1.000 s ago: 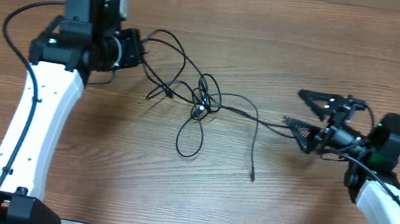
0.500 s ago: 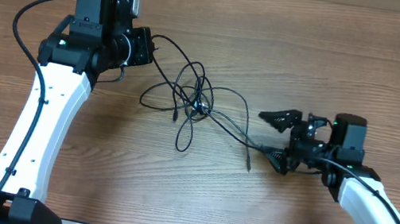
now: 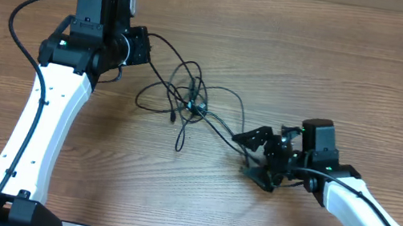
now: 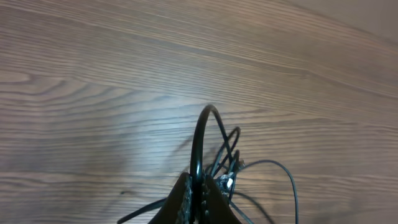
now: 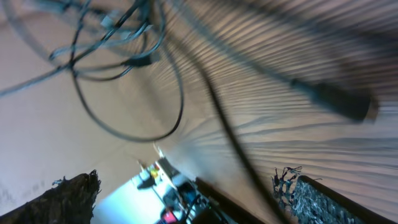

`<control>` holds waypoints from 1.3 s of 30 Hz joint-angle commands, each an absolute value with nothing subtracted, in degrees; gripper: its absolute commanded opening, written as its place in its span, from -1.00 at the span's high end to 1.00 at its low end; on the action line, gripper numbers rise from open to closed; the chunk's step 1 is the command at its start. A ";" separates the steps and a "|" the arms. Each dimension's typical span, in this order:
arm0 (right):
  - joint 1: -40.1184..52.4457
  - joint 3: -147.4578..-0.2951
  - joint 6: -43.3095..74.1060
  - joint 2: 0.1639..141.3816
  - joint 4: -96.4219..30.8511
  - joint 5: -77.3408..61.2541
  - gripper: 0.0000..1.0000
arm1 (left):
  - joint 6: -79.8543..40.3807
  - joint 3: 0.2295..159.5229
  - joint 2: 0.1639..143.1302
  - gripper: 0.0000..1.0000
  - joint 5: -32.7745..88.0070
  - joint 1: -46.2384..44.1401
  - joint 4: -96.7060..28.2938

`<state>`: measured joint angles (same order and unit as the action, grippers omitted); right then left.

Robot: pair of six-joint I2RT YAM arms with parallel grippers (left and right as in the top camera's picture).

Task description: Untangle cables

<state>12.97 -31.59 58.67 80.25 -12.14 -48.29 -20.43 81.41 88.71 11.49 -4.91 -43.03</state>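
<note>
The cables (image 3: 190, 100) are thin black cords tangled mid-table, with a small knot (image 3: 197, 109) and loose loops around it. My left gripper (image 3: 141, 45) is shut on one strand at the tangle's upper left. In the left wrist view its fingers (image 4: 185, 202) pinch a black loop (image 4: 198, 134) that arches up from them. My right gripper (image 3: 250, 156) stands open, tilted on its side, right of the tangle. A loose strand (image 3: 232, 136) runs from the knot in between its fingers. In the right wrist view that strand (image 5: 231, 142) crosses the gap, and a plug end (image 5: 341, 102) lies blurred beyond it.
The wooden table (image 3: 331, 61) stretches around the tangle. The left arm's thick black cable (image 3: 22, 16) loops out past its white link at the upper left. The right arm's white link (image 3: 364, 216) reaches in from the lower right corner.
My right arm has swung left and toward the front, bringing its open fingers round the loose strand. The left gripper shifted slightly right early on, and the tangle has bunched closer.
</note>
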 commanded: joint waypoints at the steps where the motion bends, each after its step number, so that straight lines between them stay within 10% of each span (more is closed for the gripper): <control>1: 15.46 -32.23 58.04 79.90 -6.28 -56.23 -0.99 | -17.63 82.63 87.74 0.91 6.94 -4.80 -43.90; 14: 17.19 -32.27 69.21 79.88 28.91 -64.18 -1.00 | -15.18 82.63 87.74 0.92 9.17 -4.82 -46.70; 29: 17.19 -32.27 47.20 79.90 29.23 -35.00 -0.75 | -1.76 82.63 87.74 0.91 61.39 -5.06 -45.47; 39: 17.19 -32.27 39.97 80.55 25.61 -26.81 -0.68 | -22.79 82.65 87.74 0.92 84.01 -5.08 -26.89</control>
